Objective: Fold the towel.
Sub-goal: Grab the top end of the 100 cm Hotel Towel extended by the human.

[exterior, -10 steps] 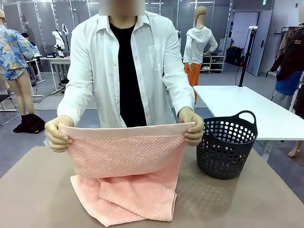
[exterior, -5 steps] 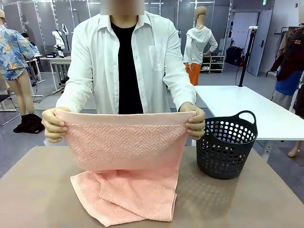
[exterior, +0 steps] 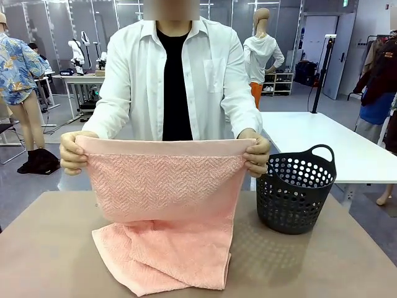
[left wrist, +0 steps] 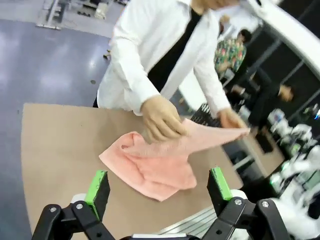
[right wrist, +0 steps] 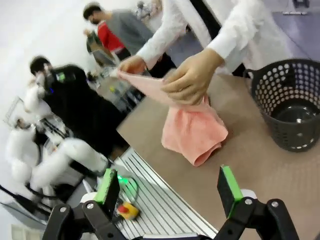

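A person at the far side holds the salmon-pink towel [exterior: 164, 186] up by its two top corners, one in each hand. Its plain border band runs along the top edge and its lower part lies crumpled on the brown table [exterior: 43, 248]. From the left wrist view the towel [left wrist: 160, 167] lies beyond my left gripper [left wrist: 158, 186], which is open and empty well back from it. My right gripper [right wrist: 170, 188] is also open and empty, with the towel [right wrist: 192, 130] ahead of it on the table.
A black perforated basket [exterior: 294, 189] with handles stands on the table right of the towel, empty inside [right wrist: 292, 107]. A white table [exterior: 322, 139] stands behind it. The tabletop's metal edge rail [right wrist: 155, 195] lies just ahead of my right gripper.
The person has raised the towel's top edge higher, lifting more of the cloth off the table. Both grippers stay open.
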`<act>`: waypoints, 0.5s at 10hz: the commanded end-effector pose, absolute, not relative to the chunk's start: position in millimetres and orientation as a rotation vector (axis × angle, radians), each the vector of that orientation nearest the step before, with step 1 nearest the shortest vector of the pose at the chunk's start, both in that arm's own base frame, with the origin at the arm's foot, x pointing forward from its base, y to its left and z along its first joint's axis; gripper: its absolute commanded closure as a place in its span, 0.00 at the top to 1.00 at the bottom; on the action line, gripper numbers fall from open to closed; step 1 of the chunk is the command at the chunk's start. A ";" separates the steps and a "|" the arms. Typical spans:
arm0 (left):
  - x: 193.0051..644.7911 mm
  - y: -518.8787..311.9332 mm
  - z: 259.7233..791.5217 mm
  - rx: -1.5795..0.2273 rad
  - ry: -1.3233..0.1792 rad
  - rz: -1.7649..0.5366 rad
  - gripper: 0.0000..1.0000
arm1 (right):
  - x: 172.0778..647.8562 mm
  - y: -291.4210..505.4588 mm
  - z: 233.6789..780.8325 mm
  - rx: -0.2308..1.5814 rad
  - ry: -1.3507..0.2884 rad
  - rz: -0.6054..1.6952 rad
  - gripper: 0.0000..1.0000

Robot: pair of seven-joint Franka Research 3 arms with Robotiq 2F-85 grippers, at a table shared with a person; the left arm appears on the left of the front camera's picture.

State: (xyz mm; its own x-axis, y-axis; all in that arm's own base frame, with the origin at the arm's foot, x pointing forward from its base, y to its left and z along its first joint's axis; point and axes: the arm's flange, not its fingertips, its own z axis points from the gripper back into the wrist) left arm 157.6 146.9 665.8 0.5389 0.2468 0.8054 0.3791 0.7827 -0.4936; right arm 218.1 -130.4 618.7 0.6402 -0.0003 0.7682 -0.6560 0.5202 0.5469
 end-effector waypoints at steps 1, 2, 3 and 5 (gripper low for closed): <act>167.5 115.1 681.4 -0.506 -1.042 -0.305 1.00 | 228.2 -95.5 631.9 0.782 -0.793 0.616 1.00; 171.4 88.5 686.0 -0.420 -1.021 -0.417 1.00 | 231.9 -70.1 642.3 0.707 -0.772 0.695 1.00; 174.8 63.9 686.3 -0.391 -1.011 -0.490 1.00 | 235.4 -49.9 649.7 0.665 -0.781 0.732 1.00; 184.9 27.9 682.8 -0.352 -1.015 -0.562 1.00 | 240.3 -14.3 653.9 0.624 -0.761 0.801 1.00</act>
State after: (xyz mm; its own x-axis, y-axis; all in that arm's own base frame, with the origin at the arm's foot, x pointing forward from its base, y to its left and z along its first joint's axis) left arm 174.8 30.0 693.1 0.4256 -0.2716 0.8632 0.5972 0.8010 -0.0424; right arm 235.7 -18.0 662.7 0.4807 0.3710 0.7945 -0.8053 0.5454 0.2325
